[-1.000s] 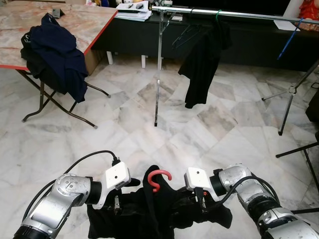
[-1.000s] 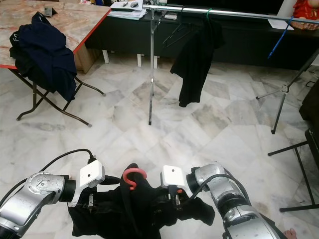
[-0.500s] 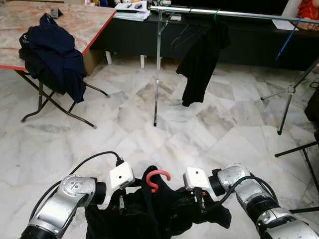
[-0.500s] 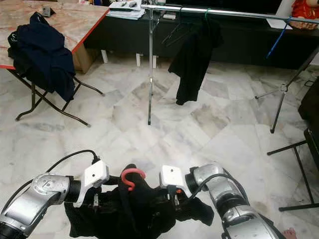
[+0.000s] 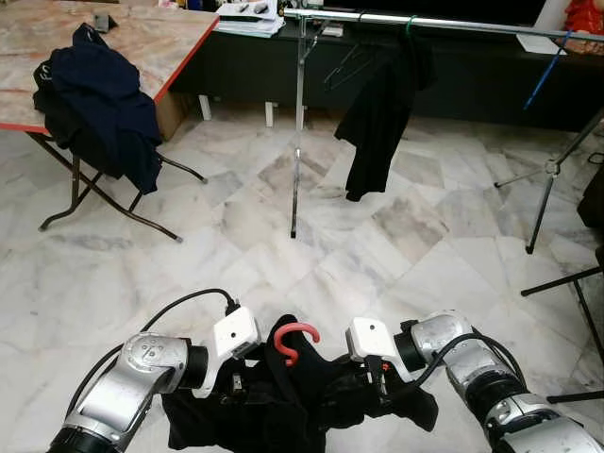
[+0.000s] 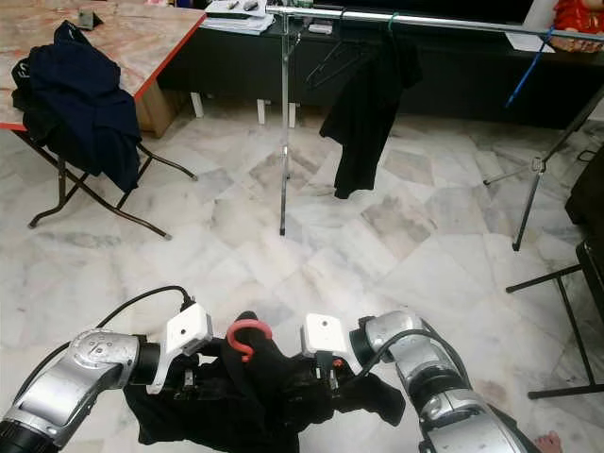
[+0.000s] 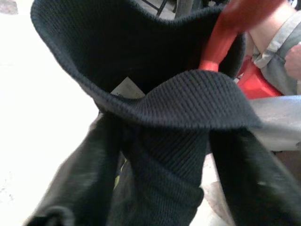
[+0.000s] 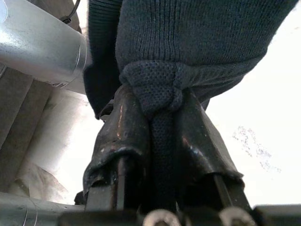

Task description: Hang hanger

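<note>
left eye view: the black knit garment [image 5: 293,406] hangs low in front of the robot, between both arms, with the red hanger [image 5: 293,340] hook rising from its collar. right gripper [image 8: 157,141] is clamped on a bunched fold of the knit, fingers [image 8: 120,141] pressed against the fabric. left gripper [image 7: 160,155] has its two fingers either side of the garment below the collar; whether they pinch it cannot be told. ahead, the clothes rail [image 5: 444,25] carries a black shirt [image 5: 377,118]. a dark garment [image 5: 94,94] lies draped over the folding table [image 5: 142,38] on the left.

Home: marble floor [image 5: 236,226], clothes rack [image 5: 300,113].
</note>
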Motion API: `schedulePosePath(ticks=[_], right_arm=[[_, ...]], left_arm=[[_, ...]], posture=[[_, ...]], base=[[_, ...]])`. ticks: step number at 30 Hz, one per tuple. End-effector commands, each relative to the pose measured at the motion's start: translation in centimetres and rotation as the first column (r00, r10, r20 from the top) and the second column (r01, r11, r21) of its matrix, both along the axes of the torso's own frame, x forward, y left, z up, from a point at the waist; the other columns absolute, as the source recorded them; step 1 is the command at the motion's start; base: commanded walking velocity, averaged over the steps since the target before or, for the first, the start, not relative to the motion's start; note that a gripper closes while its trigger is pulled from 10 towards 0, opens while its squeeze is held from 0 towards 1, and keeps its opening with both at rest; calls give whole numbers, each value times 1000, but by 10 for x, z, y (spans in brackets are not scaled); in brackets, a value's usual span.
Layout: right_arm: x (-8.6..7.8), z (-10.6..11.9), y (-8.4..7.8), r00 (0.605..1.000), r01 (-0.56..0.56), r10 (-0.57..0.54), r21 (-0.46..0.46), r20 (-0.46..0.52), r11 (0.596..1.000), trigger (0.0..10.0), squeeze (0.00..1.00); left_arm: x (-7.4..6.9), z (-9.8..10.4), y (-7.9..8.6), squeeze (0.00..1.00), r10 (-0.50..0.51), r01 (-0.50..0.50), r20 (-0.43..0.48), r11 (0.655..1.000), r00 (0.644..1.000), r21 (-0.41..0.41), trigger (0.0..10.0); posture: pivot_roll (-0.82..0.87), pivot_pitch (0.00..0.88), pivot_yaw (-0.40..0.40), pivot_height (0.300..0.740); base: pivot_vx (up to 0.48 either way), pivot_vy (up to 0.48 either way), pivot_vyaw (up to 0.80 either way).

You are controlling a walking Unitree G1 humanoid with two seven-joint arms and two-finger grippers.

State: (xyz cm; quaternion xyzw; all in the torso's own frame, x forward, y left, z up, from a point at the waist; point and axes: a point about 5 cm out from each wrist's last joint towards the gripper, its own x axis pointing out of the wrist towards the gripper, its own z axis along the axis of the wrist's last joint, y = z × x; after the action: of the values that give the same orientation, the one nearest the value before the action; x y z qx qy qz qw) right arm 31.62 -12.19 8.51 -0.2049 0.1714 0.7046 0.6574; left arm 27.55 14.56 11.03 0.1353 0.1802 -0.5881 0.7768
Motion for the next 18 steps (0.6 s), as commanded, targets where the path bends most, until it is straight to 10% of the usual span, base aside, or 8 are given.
schedulePosePath(ticks=[1,4,5,7,15,18], right_arm=[[6,14,9,998,-22,19,52,61,998,0,0],[7,16,10,998,-24,20,55,67,998,0,0],[8,17,10,997,-24,20,55,69,998,0,0],[8,17,10,997,-25,21,55,71,998,0,0],[11,22,9,996,-22,17,55,87,998,0,0],[12,23,8,996,-20,15,52,92,998,0,0]], left_arm=[[-1,-4,-2,0,-2,1,-41,1000,999,-20,6078],[-1,-5,-2,0,11,-14,-56,999,998,-47,9176],[0,-5,-2,0,14,-17,-62,998,998,-54,7961],[-1,-5,-2,0,14,-18,-67,998,998,-59,0],[-1,-5,-3,0,10,-15,-73,998,997,-62,0],[0,-5,-3,0,9,-12,-68,998,998,-56,9647]], posture=[[80,177,-45,740],[80,178,-45,740],[77,180,-45,740],[77,180,-45,740],[73,185,-44,740],[73,186,-44,740]], base=[[0,0,0],[0,0,0],[0,0,0],[0,0,0],[0,0,0],[0,0,0]])
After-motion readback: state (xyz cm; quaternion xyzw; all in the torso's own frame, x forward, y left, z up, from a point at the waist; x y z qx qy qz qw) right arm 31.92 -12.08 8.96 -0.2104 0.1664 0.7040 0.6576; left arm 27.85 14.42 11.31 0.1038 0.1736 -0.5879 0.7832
